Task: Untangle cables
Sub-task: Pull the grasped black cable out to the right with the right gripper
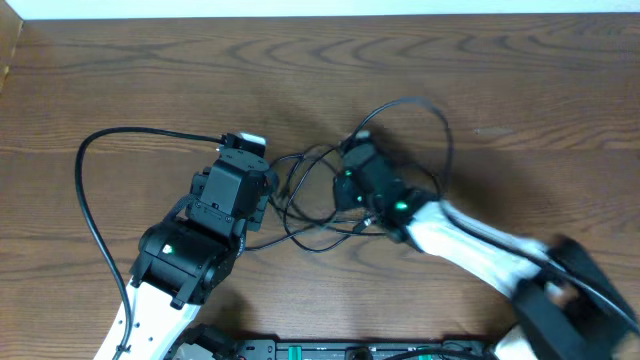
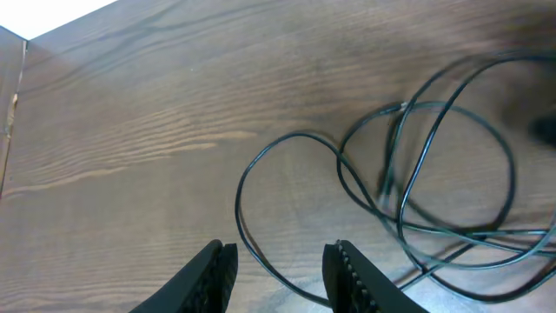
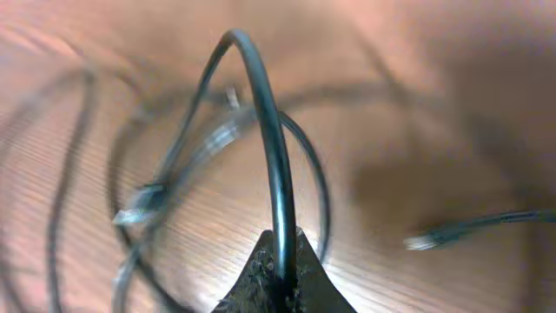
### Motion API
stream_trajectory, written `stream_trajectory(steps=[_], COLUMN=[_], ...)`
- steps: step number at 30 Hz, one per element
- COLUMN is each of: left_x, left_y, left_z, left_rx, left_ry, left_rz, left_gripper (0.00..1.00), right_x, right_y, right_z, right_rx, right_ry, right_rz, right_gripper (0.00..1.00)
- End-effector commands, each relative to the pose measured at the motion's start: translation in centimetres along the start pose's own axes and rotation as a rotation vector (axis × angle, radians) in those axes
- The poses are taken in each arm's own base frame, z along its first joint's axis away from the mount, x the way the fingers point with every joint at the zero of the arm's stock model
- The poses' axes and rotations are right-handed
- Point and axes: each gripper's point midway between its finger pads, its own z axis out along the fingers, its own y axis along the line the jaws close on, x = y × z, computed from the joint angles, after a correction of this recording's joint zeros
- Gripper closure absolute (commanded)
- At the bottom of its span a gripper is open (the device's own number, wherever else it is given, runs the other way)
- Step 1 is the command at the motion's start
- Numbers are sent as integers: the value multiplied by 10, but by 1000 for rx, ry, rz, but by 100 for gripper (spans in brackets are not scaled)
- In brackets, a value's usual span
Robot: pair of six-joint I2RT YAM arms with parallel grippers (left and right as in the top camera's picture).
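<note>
Thin black cables (image 1: pixel 310 195) lie in tangled loops on the wooden table between my two arms. My right gripper (image 1: pixel 350 152) is at the right side of the tangle; in the right wrist view it (image 3: pixel 281 248) is shut on one black cable (image 3: pixel 271 148), which arches up out of the jaws. Two plug ends (image 3: pixel 139 209) (image 3: pixel 426 239) lie blurred on the wood beyond. My left gripper (image 2: pixel 278 261) is open high over the table, and a loop of cable (image 2: pixel 295 135) runs on the wood beyond its fingers.
A thicker black arm wire (image 1: pixel 90 200) curves along the left of the left arm. The table's far edge (image 1: pixel 320 16) runs along the top, and a raised wooden side (image 1: pixel 8 50) stands at the far left.
</note>
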Motion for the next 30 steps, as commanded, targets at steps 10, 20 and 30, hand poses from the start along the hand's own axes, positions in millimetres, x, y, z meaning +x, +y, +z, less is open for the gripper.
stream_trajectory(steps=[10,20,30], left_x=[-1,-1,0], left_y=[1,-4,-4], left_z=[-1,-1,-1], left_rx=[3,29,29], left_ry=[-3,-1,0], left_rz=[-10,-10,-10], left_gripper=[62,62,62], right_x=[-191,-156,-131], right_y=[-70,-152,-212], right_z=[-301,-483,-515], right_rx=[329,786,1278], right_ry=[-886,-1277,-1200], right_rz=[133,407,442], right_gripper=[98,98,99])
